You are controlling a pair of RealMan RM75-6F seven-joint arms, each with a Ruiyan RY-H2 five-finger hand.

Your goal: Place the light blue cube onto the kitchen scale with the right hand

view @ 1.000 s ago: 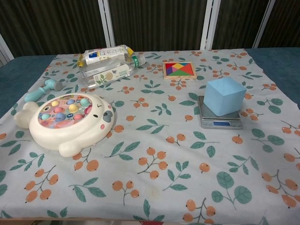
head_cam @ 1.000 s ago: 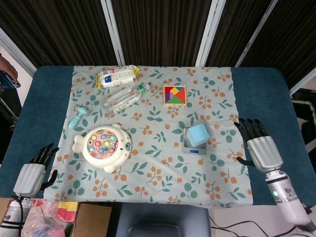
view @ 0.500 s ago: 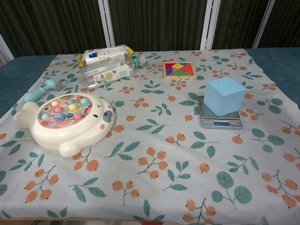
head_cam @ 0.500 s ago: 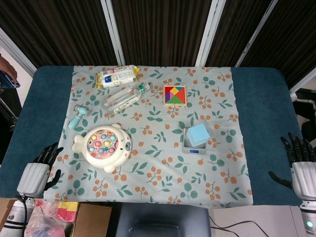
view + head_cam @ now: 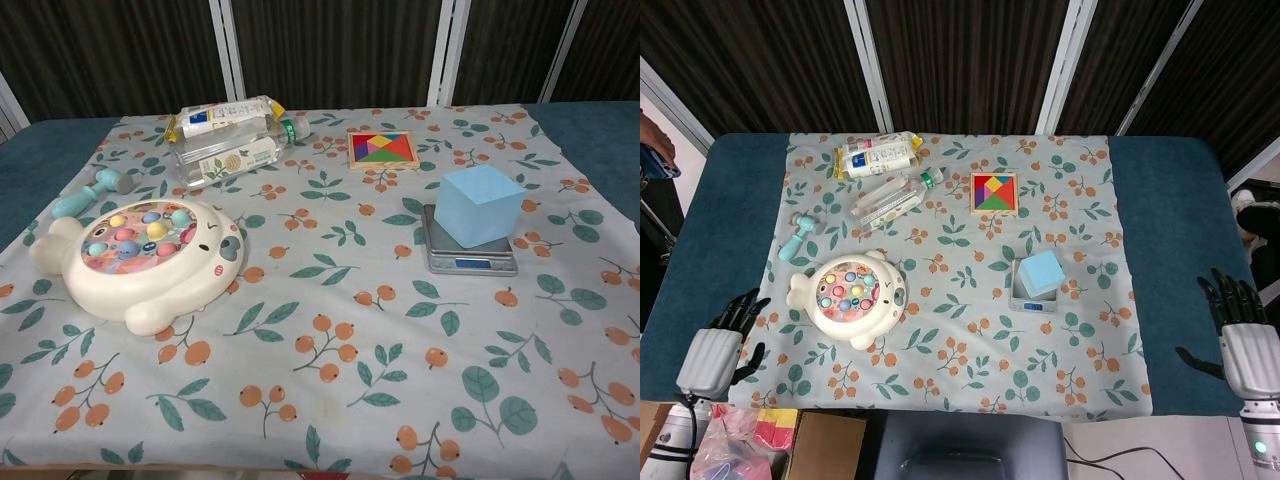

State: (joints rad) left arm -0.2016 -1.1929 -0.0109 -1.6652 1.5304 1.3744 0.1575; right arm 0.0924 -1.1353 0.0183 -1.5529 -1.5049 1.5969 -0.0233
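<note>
The light blue cube [image 5: 1041, 271] [image 5: 480, 205] sits on the small grey kitchen scale [image 5: 1033, 300] [image 5: 470, 262], right of the cloth's middle. My right hand [image 5: 1242, 345] is at the table's front right corner, far from the cube, fingers spread and holding nothing. At the front left corner my left hand [image 5: 718, 347] also holds nothing, fingers apart. Neither hand shows in the chest view.
A white fish-shaped toy [image 5: 848, 294] lies at the front left. A small blue toy hammer [image 5: 796, 236], a clear plastic bottle and a snack packet [image 5: 878, 154] are at the back left. A tangram puzzle [image 5: 995, 193] lies at the back middle, on the floral cloth [image 5: 970, 360].
My right hand has drawn back from beside the scale to the front right corner of the table. The cube stays on the scale. The left hand has barely moved.
</note>
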